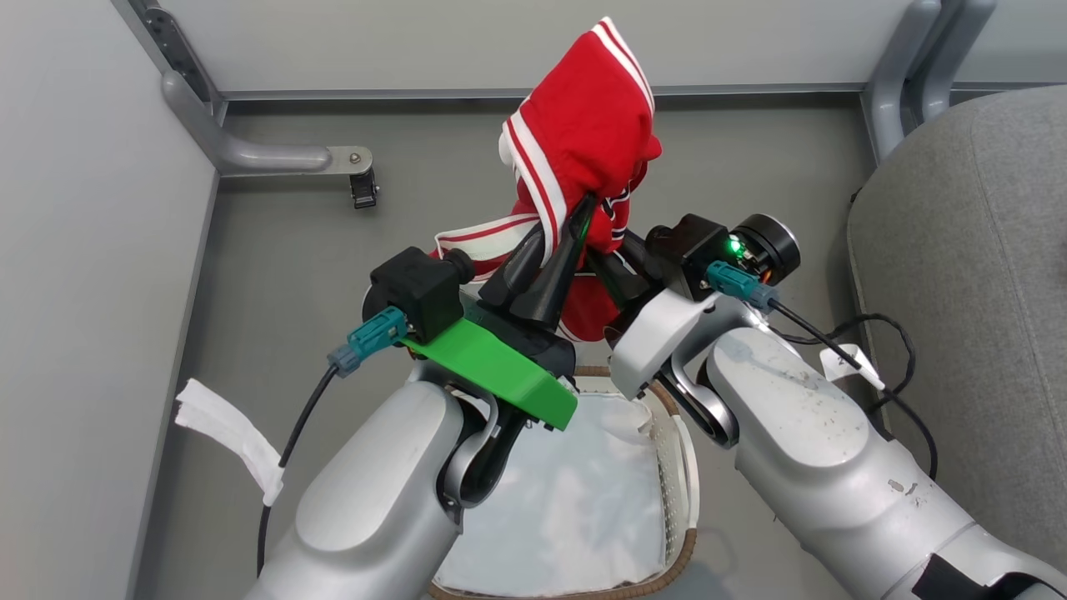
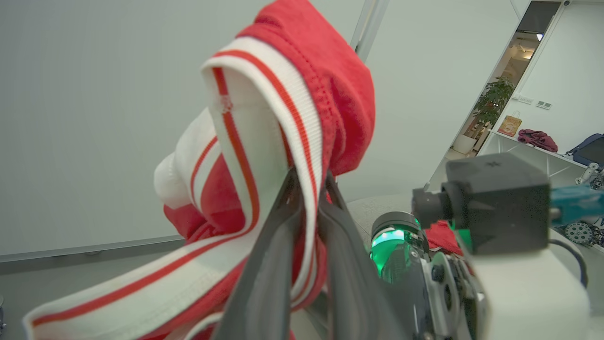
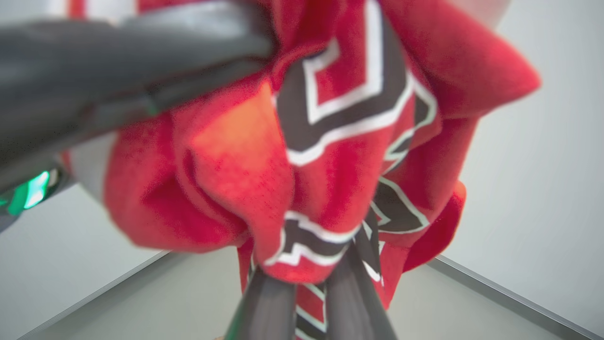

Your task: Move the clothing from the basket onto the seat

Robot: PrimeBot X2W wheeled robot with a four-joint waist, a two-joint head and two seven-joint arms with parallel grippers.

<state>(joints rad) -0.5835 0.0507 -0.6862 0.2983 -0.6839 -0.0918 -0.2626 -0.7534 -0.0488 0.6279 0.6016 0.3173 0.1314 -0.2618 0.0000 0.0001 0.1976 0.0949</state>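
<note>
A red jersey [image 1: 583, 125] with white-striped edges hangs bunched in the air above the basket [image 1: 677, 467], held by both grippers. My left gripper [image 1: 575, 218] is shut on its striped edge [image 2: 264, 141]; in the left wrist view the left gripper [image 2: 309, 184] pinches that band. My right gripper [image 1: 607, 254] comes in from the right, its tips buried in the cloth. In the right wrist view the right gripper [image 3: 321, 278] is shut on the part with black-white lettering [image 3: 339, 118]. The cream basket below me holds a white liner cloth [image 1: 567, 500]. The grey seat [image 1: 967, 292] is at the right.
A grey metal frame leg with a caster [image 1: 364, 187] stands at the far left, another leg [image 1: 896, 75] at the far right by the seat. White walls close the left and back. Black cables [image 1: 884, 350] run between my right arm and the seat. A white strip [image 1: 229, 433] hangs at my left.
</note>
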